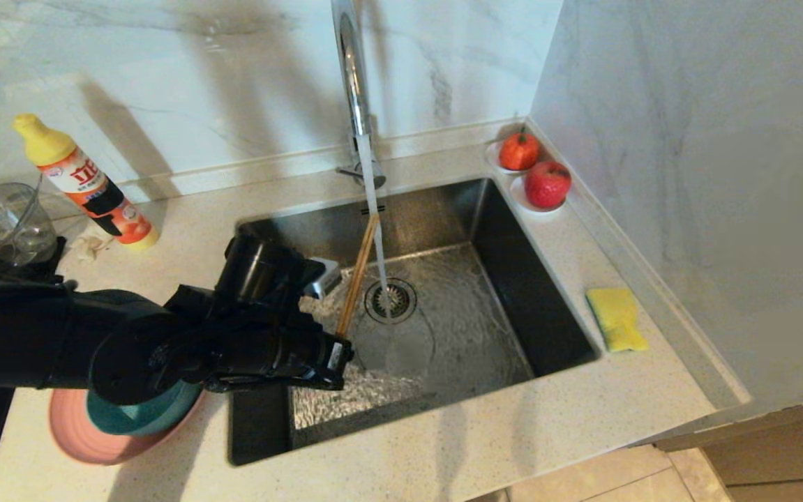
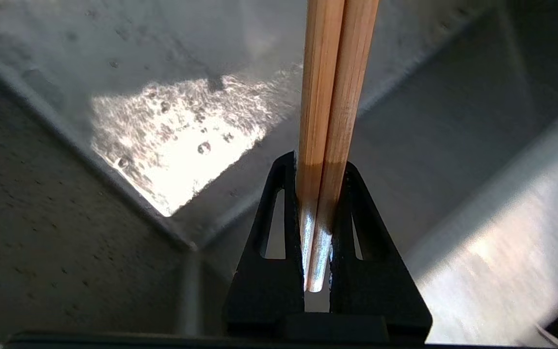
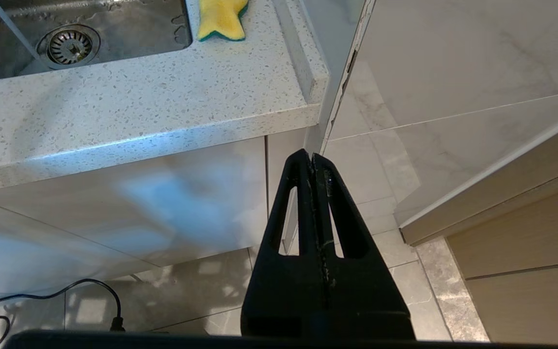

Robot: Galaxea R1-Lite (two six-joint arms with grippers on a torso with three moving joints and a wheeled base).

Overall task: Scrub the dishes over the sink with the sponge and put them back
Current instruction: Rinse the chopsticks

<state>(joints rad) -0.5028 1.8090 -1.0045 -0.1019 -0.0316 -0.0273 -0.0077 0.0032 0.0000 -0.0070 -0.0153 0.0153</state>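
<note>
The left gripper, its fingers clamped on the chopsticks, should keep them under the water at 12 o'clock in the sink while the right gripper waits, fingers together.

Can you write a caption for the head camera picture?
Left pincer holds chopsticks under running faucet water over the sink.

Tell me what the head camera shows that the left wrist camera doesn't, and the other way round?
Only the head view shows the faucet running, the drain, the sponge on the counter right of the sink, the teal bowl stacked on the pink plate, a detergent bottle and two red fruits.

Only the left wrist view shows the left tool shut on the chopsticks, its fingers pinching their lower ends.

Both show the chopsticks and the wet steel sink.
</note>
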